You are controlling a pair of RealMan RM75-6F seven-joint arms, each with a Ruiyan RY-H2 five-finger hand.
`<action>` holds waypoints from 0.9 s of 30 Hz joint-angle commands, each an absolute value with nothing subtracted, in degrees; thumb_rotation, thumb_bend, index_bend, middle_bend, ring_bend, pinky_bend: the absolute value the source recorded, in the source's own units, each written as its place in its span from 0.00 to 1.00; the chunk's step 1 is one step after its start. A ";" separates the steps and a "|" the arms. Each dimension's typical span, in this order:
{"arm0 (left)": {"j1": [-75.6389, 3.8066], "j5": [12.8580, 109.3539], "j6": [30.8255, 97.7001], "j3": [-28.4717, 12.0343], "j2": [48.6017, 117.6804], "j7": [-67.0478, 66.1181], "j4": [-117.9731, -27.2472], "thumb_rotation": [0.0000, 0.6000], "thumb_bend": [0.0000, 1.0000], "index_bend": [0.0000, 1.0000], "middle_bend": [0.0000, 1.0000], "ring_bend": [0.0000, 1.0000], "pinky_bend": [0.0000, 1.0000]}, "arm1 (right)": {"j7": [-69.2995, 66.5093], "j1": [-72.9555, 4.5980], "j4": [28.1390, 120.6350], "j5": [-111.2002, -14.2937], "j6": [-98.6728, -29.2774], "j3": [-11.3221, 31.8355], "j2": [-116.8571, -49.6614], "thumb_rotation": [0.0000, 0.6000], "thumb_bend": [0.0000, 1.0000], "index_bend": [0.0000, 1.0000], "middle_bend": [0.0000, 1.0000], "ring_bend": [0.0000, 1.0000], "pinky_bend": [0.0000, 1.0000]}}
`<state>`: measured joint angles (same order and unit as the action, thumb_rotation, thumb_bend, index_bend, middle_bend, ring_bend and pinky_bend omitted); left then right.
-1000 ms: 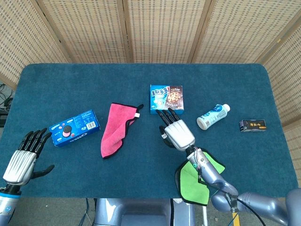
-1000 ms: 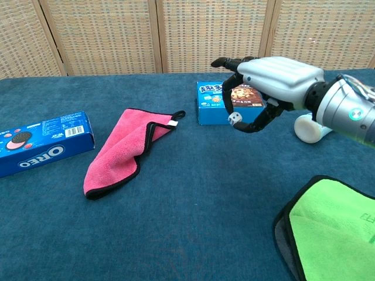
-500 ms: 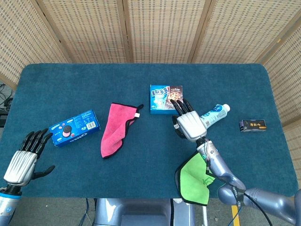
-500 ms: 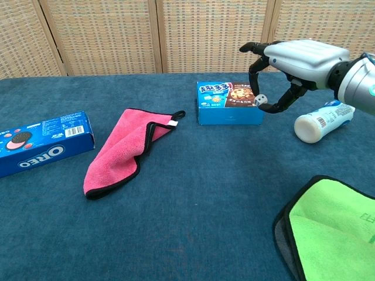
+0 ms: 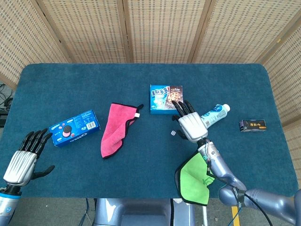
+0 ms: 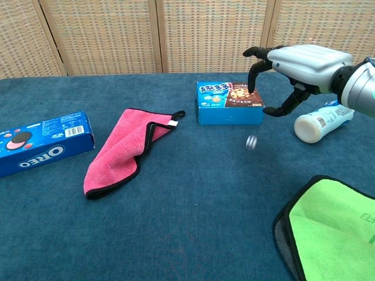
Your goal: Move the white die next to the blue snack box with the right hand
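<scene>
1. While it hangs above the table, the right hand (image 6: 302, 64) has its fingers spread and arched and holds nothing; it sits just right of the blue snack box (image 6: 229, 103) and above it in the chest view.
2. White die (image 6: 251, 142): a blurred pale spot in front of the snack box, below and left of the right hand, apart from the fingertips. In the head view the die (image 5: 173, 133) shows beside the hand, in front of the box.
3. Blur suggests the die is free and moving, probably falling or rolling; whether it touches the table cannot be told.
4. Risk: a free die may bounce or roll on the blue table covering (image 6: 193, 193) and come to rest well away from the snack box, toward the table's front or the pink cloth (image 6: 123, 149) to the box's left.
5. Risk: the open fingers sit close to the snack box and to the white bottle (image 6: 323, 123) on its right; a careless sweep could knock either.
6. Left hand (image 5: 23, 157): far left of the snack box, fingers apart, empty.
7. Also left of the box: an Oreo box (image 6: 41, 142). Front right: a green cloth (image 6: 331, 228), cut off by the frame.
8. Hidden: the die's face and exact resting point.
</scene>
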<state>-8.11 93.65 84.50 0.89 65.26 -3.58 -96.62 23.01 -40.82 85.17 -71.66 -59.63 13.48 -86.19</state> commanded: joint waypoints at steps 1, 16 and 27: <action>-8.14 93.63 84.39 0.92 65.29 -3.66 -96.61 1.00 0.20 0.00 0.00 0.00 0.00 | 23.14 -40.73 84.90 -71.29 -59.81 13.28 -86.22 1.00 0.35 0.36 0.00 0.00 0.00; -8.11 93.47 84.38 0.86 65.26 -3.79 -96.65 1.00 0.20 0.00 0.00 0.00 0.00 | 19.91 -35.49 88.49 -74.76 -64.86 8.70 -81.11 1.00 0.35 0.35 0.00 0.00 0.00; -8.12 93.04 84.23 0.70 65.65 -4.35 -96.43 1.00 0.20 0.00 0.00 0.00 0.00 | 13.55 -26.14 91.66 -82.00 -75.97 3.68 -73.84 1.00 0.26 0.21 0.00 0.00 0.00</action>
